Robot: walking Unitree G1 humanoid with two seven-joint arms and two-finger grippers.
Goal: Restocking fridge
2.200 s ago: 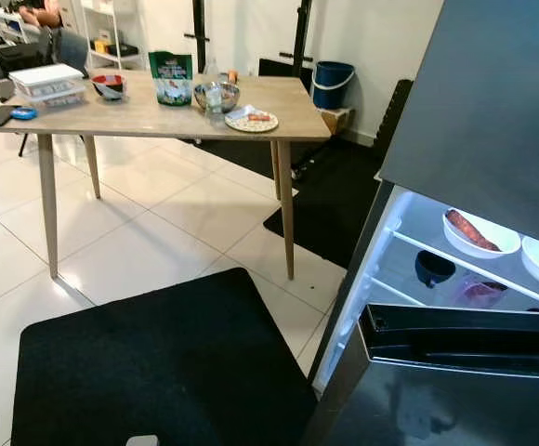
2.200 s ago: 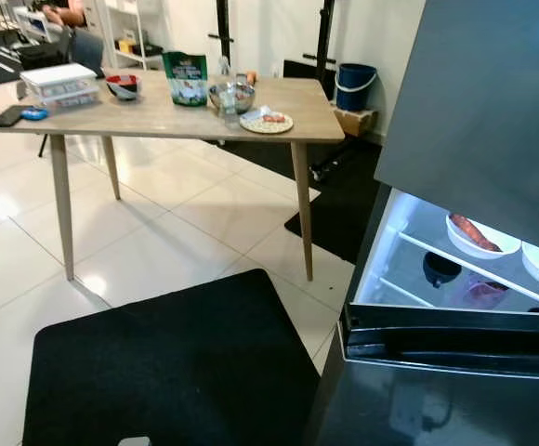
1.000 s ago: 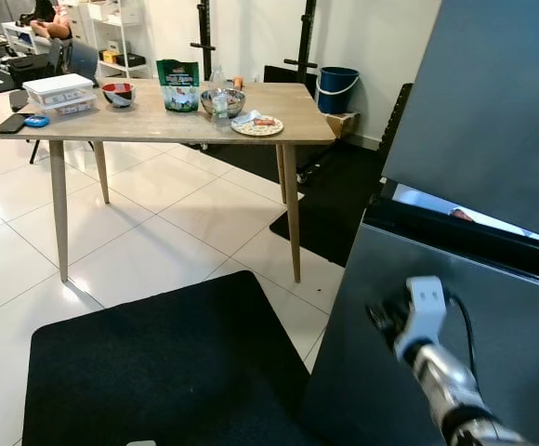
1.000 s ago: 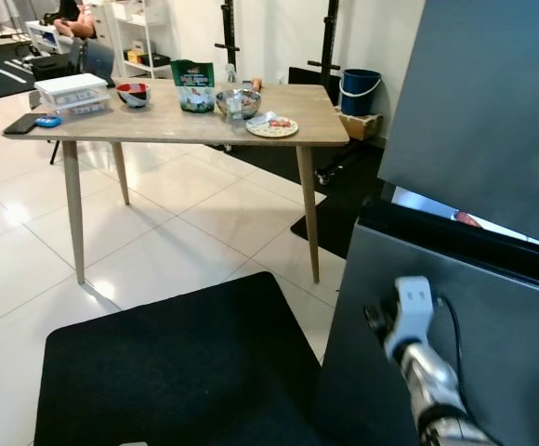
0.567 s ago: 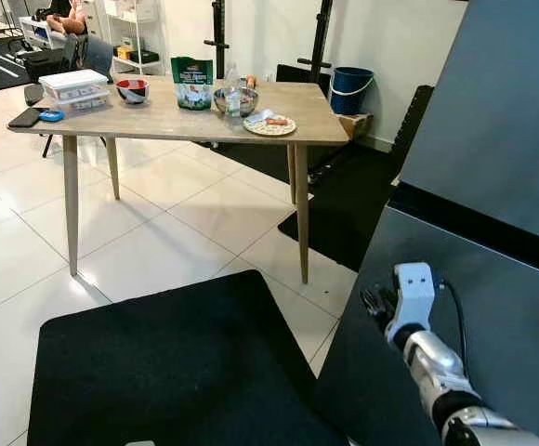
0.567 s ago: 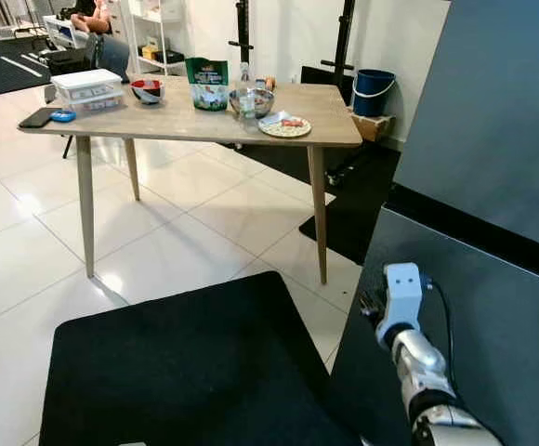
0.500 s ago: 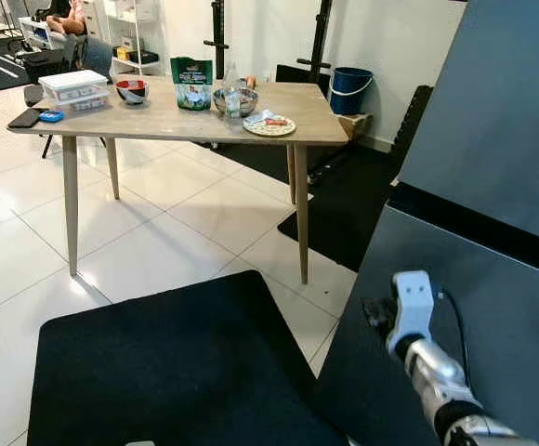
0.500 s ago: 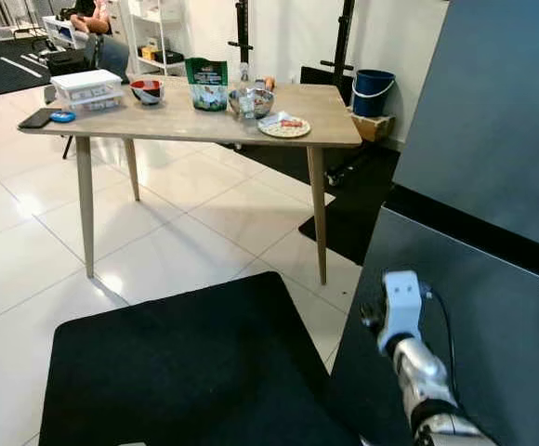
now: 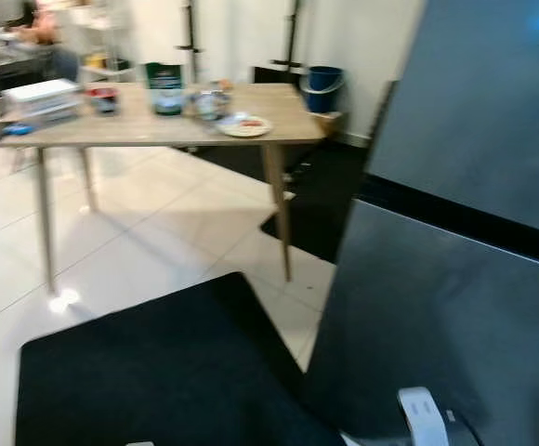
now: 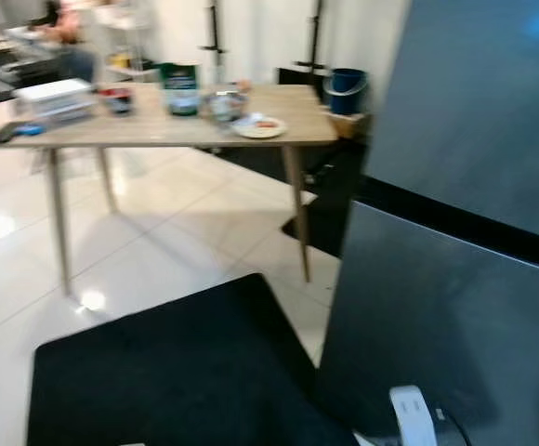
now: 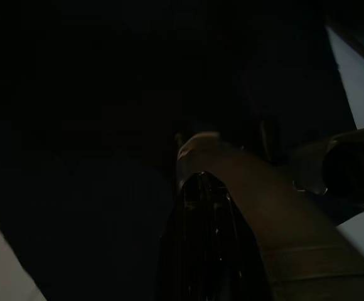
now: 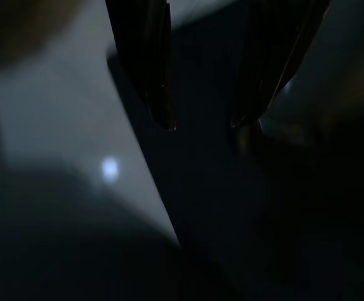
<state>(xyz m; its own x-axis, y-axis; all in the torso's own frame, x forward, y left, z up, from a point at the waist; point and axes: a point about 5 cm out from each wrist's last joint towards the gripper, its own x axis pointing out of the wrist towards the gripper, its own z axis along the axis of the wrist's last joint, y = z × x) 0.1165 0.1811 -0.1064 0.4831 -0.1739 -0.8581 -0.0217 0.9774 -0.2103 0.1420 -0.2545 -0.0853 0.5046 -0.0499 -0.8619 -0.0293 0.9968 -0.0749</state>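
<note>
Hanging low at the foot of the shut fridge door (image 9: 455,307), the right pincer (image 12: 204,122) holds nothing, its two fingers (image 12: 150,69) apart over the dark mat (image 9: 158,372); the left pincer (image 11: 201,188) sits in shade and I cannot tell its state. The stock waits well apart, ahead and to the left on the worktop (image 9: 139,130): an upright green bag (image 9: 166,87), a plate (image 9: 244,124) nearest the fridge, and a bowl (image 9: 205,102) between. The worktop's long axis runs left-right, so the left arm seems nearer.

The tall dark grey fridge (image 9: 455,279) stands upright at the right, both glossy doors closed, a black seam between them.
</note>
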